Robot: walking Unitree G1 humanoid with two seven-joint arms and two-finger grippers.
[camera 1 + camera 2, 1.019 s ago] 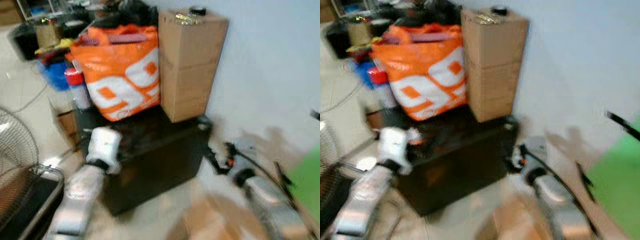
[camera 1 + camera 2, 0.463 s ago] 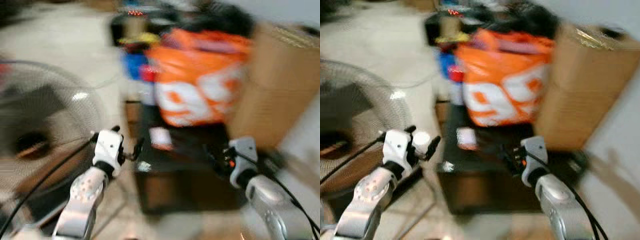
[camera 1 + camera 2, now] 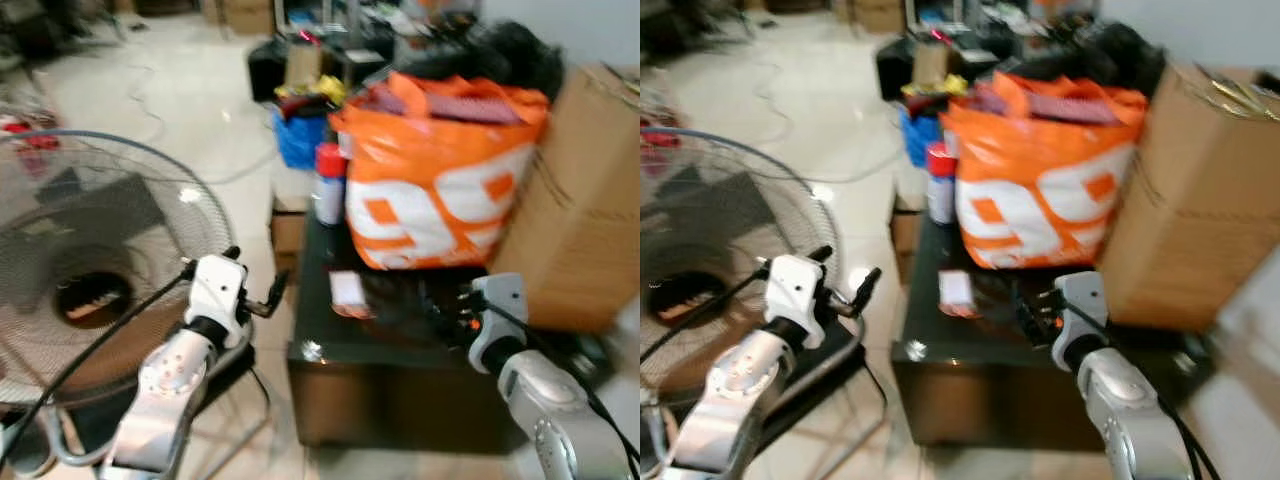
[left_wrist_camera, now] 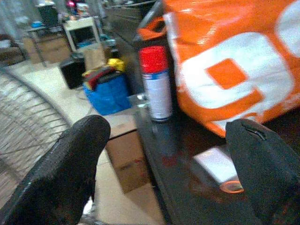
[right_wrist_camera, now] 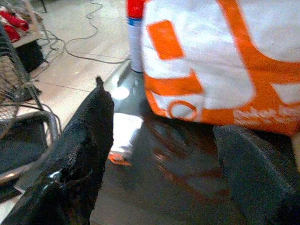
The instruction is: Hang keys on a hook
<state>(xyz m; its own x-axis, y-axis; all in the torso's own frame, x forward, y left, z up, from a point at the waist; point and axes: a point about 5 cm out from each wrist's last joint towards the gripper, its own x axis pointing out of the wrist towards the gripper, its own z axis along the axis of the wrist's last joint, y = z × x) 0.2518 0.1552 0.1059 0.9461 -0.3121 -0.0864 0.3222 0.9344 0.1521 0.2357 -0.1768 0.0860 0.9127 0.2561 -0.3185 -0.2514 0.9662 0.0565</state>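
Observation:
A small white flat thing (image 3: 347,290) with an orange piece lies on the glossy black table (image 3: 400,390); I cannot tell what it is. It also appears between the fingers in the left wrist view as a white tag (image 4: 220,169), and in the right wrist view (image 5: 123,137). My left gripper (image 3: 258,272) is open in the air just left of the table's edge. My right gripper (image 3: 440,305) is open over the table top, to the right of the white thing. Both grippers are empty.
An orange and white bag (image 3: 440,190) and a red-capped spray can (image 3: 328,185) stand on the table, with a cardboard box (image 3: 590,200) to their right. A large standing fan (image 3: 90,270) is close on my left. Clutter, a blue bag (image 3: 300,140) and cables lie behind.
The camera has swung left, bringing the fan into view, and the picture has sharpened. Both arms have moved sideways at about the same height, above the table.

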